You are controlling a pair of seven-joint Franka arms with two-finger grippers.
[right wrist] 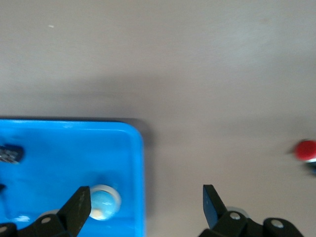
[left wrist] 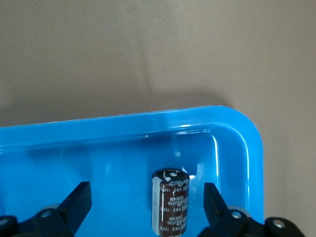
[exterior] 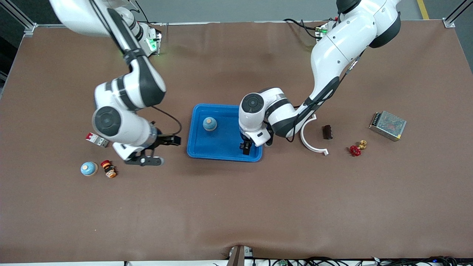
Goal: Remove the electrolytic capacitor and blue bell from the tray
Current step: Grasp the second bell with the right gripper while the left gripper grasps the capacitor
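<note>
capacitor point(left wrist: 171, 201) on its side in blue tray point(left wrist: 237, 129), untouched between wide-open left claw point(left wrist: 148, 207) fingers

A white curved bracket point(exterior: 309, 138), dark block point(exterior: 327, 132), red valve point(exterior: 355, 150) and mesh-covered power supply point(exterior: 388, 125) lie well apart from the jaws of the left gripper point(exterior: 246, 147). A circuit breaker point(exterior: 97, 139) and red button point(exterior: 108, 168) lie near the jaws of the right gripper point(exterior: 162, 150).

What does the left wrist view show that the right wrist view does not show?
Only the left wrist view shows the capacitor up close, on its side in a corner of the tray, between the open fingers of the left gripper. Only the right wrist view shows the bell in the tray, the open right gripper and a red knob on the table. Both show the blue tray and the brown table.
</note>
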